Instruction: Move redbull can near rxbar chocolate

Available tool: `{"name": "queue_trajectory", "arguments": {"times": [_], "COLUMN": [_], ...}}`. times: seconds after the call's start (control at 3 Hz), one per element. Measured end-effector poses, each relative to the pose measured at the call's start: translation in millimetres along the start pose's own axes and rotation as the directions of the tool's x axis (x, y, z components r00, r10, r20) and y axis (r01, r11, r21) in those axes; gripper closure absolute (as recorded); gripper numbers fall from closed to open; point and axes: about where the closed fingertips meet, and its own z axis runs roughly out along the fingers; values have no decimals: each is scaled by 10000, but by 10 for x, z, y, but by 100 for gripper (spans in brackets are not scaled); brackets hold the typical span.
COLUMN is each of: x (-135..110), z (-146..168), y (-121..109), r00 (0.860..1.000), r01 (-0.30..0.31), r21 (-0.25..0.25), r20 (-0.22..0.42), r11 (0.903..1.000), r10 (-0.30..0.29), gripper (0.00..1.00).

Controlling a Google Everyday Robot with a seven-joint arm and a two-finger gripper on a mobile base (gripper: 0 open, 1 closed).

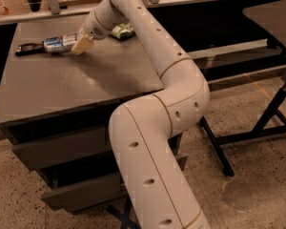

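The redbull can [57, 44] lies on its side at the far left of the dark table [62, 85]. Its left end touches or nearly touches the rxbar chocolate [27, 47], a flat dark bar lying near the table's left edge. My gripper [81, 44] is at the can's right end, low over the table and reaching in from the right. The gripper covers the can's right end.
A green crinkled snack bag [121, 30] lies at the back of the table behind my wrist. My white arm [157, 128] bends down past the table's right front corner. A black stand's legs [271, 118] are on the floor at the right. Rails run along the back.
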Motion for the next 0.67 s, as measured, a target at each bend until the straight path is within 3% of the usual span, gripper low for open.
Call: {"name": "queue_trajectory", "arguments": {"times": [0.33,0.67], "x": [8,8], "z": [-23,-41], "y": [7,20], "r00": [10000,10000], "r01": [-41,-76], "r21": [-25,-74], "r20": [-63,-61], "r11": [10000,9999], "r10": [41,76], "gripper": [7,0]}}
